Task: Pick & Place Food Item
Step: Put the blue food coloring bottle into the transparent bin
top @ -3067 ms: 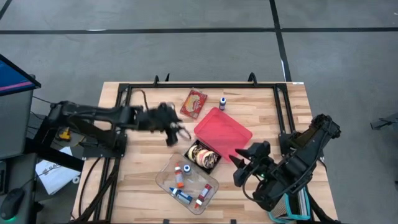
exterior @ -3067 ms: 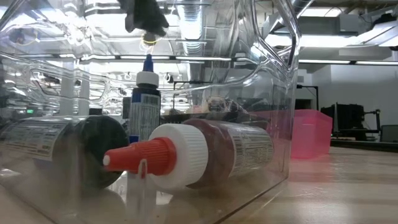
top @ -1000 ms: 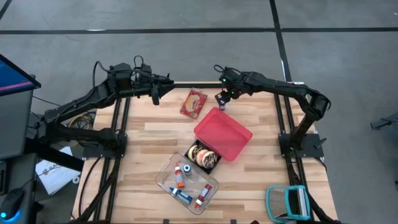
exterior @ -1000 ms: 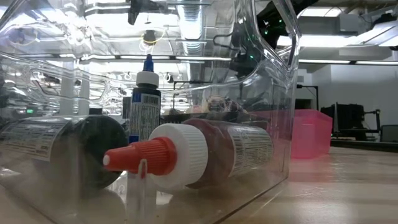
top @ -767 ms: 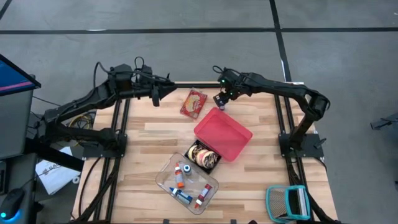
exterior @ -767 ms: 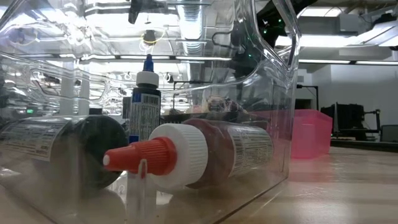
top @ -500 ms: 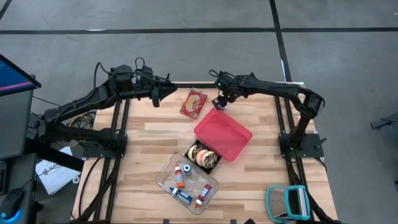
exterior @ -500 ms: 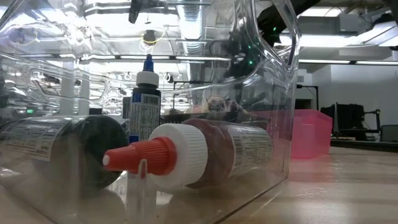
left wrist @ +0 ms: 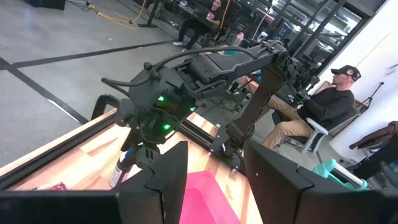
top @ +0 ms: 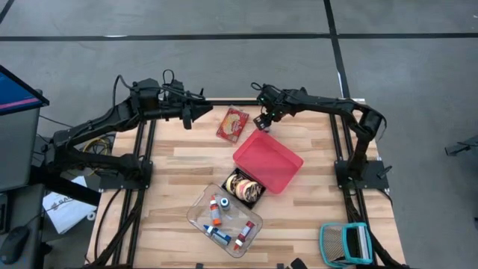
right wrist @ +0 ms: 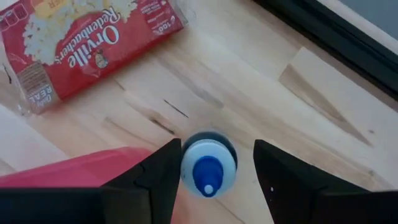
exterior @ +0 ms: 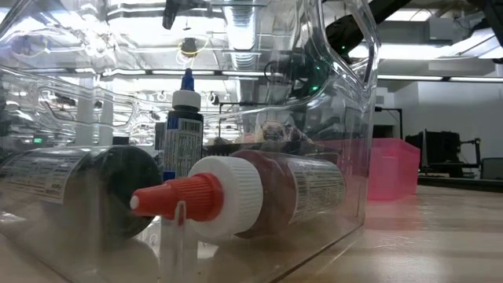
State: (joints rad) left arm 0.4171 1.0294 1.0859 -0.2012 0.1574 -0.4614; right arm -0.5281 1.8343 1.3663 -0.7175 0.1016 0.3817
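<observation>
A small bottle with a white shoulder and blue cap [right wrist: 208, 171] stands upright on the wood near the table's far edge, also visible as the bottle [left wrist: 120, 173]. My right gripper [right wrist: 216, 180] points steeply down over it, open, one finger on each side of the cap, apart from it. A red popcorn packet [top: 232, 123] lies flat to the bottle's left. A pink bin [top: 267, 159] sits just nearer. My left gripper [top: 190, 113] hangs raised over the far left corner, open and holding nothing.
A clear box [top: 224, 220] holding several bottles lies near the front edge, with a black tray of round items [top: 244, 187] between it and the bin. A black frame rail [top: 246, 102] runs along the far edge. A person [left wrist: 317, 106] sits beyond the table.
My right gripper has come down toward the small bottle and moved a long way toward the table's far edge, so its fingers now stand around the cap. The bottle and the packet have stayed where they were.
</observation>
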